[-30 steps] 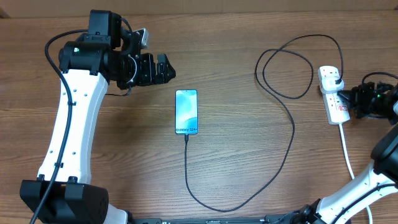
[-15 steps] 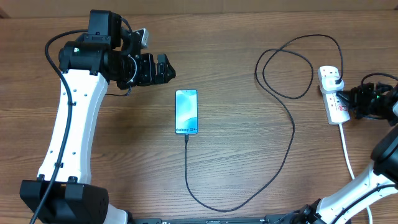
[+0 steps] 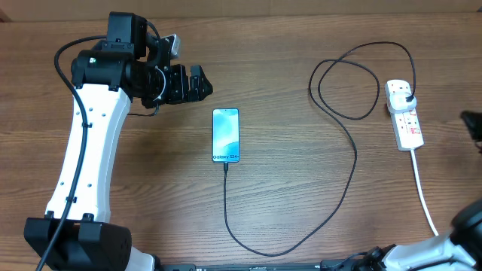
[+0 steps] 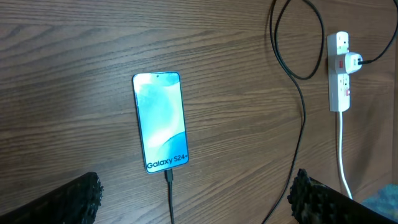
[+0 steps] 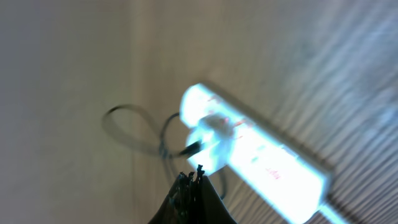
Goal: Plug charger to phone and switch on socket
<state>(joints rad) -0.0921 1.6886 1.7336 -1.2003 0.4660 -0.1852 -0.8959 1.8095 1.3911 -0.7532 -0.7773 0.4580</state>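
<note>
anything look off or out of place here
Nothing stands out. The phone lies flat with the charger plugged in; its slack loops loosely over to the socket, where its plug is seated.

Motion blur in the right wrist view smears the socket (image 5: pixel 267 158) beyond detail.

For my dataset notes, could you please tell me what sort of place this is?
Most likely a robotics lab bench rather than a home: a wood-grain table with a white robot arm standing at its edge, and a phone, its charger and a socket laid out like a staged task.
</note>
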